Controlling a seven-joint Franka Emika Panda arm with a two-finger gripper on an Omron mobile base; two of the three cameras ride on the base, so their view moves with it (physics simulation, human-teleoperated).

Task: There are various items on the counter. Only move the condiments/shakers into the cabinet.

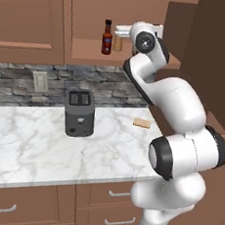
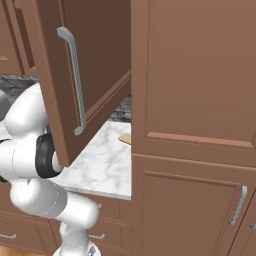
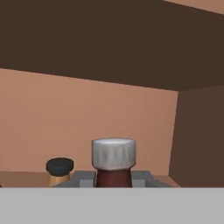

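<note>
In the hand view my gripper [image 3: 113, 180] is shut on the reddish-brown pale-capped bottle [image 3: 113, 159], inside the cabinet. Whether the bottle's base touches the shelf is hidden. The tan shaker [image 3: 60, 169] with its dark cap stands just left of it. From the left base view, my gripper [image 1: 122, 32] reaches over the cabinet shelf [image 1: 86, 52], right beside the tan shaker [image 1: 117, 43]. The dark red-labelled bottle [image 1: 107, 37] stands upright to the shaker's left. The toaster [image 1: 79, 112] and the flat tan slab [image 1: 142, 123] rest on the counter [image 1: 32, 145].
The open cabinet door [image 2: 75, 75] with its metal handle hangs over the counter [image 2: 100, 165] in the right base view, close to my arm. A tall wooden cabinet [image 2: 195, 100] stands at the right. The slab [image 2: 125, 138] lies by its edge. The cabinet's right inner wall [image 3: 197, 135] is near.
</note>
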